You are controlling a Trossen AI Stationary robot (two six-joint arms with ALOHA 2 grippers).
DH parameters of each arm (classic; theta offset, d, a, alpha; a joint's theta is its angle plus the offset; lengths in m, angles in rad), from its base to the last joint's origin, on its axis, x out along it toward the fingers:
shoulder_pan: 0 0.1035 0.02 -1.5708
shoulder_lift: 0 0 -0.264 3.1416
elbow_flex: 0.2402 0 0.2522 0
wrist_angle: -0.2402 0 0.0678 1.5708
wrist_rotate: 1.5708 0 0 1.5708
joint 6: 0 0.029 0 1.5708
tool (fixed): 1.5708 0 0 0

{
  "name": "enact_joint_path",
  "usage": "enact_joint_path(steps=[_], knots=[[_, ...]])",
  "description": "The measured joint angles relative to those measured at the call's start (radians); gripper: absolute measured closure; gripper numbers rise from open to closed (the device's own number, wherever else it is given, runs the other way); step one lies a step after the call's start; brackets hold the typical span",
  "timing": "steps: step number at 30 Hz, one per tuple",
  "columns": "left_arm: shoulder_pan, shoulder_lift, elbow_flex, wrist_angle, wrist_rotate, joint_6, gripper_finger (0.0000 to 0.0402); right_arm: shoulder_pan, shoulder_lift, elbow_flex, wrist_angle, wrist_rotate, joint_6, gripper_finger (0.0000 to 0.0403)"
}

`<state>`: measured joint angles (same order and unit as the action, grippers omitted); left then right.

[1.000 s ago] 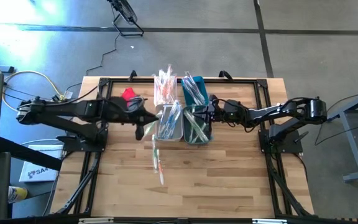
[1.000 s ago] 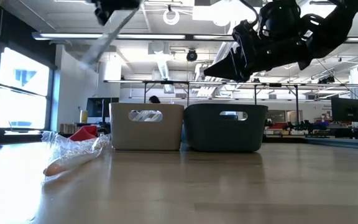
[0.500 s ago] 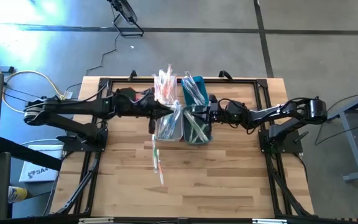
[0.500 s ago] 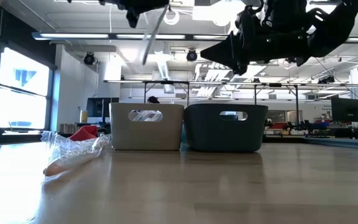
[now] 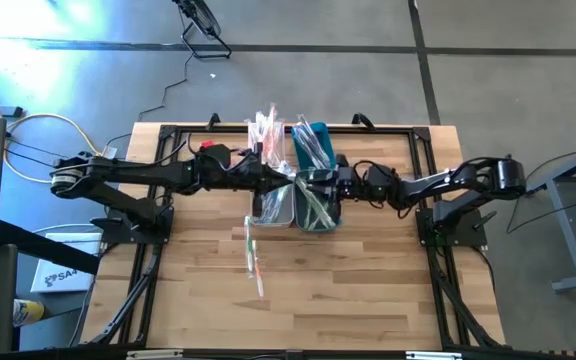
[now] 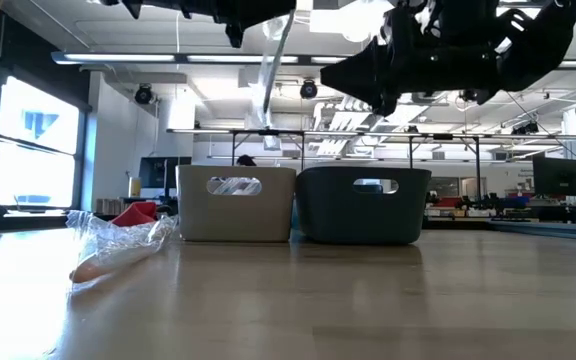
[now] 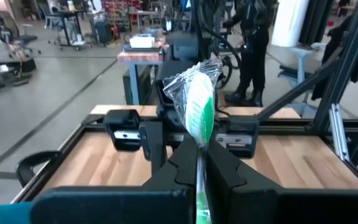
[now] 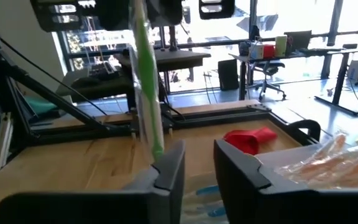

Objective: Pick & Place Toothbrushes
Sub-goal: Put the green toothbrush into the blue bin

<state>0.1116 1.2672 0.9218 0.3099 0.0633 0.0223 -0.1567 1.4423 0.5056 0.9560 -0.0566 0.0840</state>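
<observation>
A green toothbrush [image 7: 197, 102] in a clear wrapper is in my left gripper [image 7: 199, 163], which is shut on it. It reaches level from the table's left, high over the white bin [image 6: 236, 203] and close to the teal bin [image 5: 316, 208]. The two bins stand side by side at mid-table, with toothbrushes inside. My right gripper [image 8: 194, 165] comes level from the right above the teal bin. Its fingers stand a little open with nothing between them. The green toothbrush [image 8: 146, 87] hangs just ahead of it. My left gripper pinches the wrapped green toothbrush partway along its handle [image 7: 199, 146] between its two fingers. The fingers come level from the table's left and lie across it. A crumpled wrapper end [image 7: 188, 78] shows past them. The rest [image 6: 268, 85] hangs slanted below, clear of the bins.
Two heaps of wrapped toothbrushes [image 5: 265, 135] [image 5: 311, 140] rise out of the bins toward the far edge. Loose ones [image 5: 254, 250] lie nearer on the wood. A red cloth [image 8: 250, 138] lies left of the bins. Black frame rails [image 5: 423, 150] border the table.
My left gripper has carried the green toothbrush toward the table's right, from left of the white bin to above the bins. The toothbrush has swung from a strong slant to nearly upright. My right gripper has tipped its fingers upward over the teal bin.
</observation>
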Motion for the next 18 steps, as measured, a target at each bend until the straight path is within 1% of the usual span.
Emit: enact_joint_path(steps=[4, 8, 12, 18], knots=[[0.0, 0.009, 0.001, 0.029, 0.002, 0.0, 0.0398, 0.019, 0.004, 0.0, 0.037, 0.0, -0.001, 0.0278], [0.0, 0.018, 0.001, 0.07, 0.027, 0.0, 0.0398, 0.039, 0.004, 0.0, 0.051, -0.007, -0.005, 0.0242], [0.0, 0.031, 0.0, 0.074, 0.028, 0.0, 0.0398, 0.057, 0.004, 0.0, 0.068, -0.03, -0.026, 0.0224], [0.0, 0.053, 0.001, 0.133, 0.059, -0.001, 0.0398, 0.075, 0.025, 0.016, 0.085, -0.029, -0.036, 0.0218]])
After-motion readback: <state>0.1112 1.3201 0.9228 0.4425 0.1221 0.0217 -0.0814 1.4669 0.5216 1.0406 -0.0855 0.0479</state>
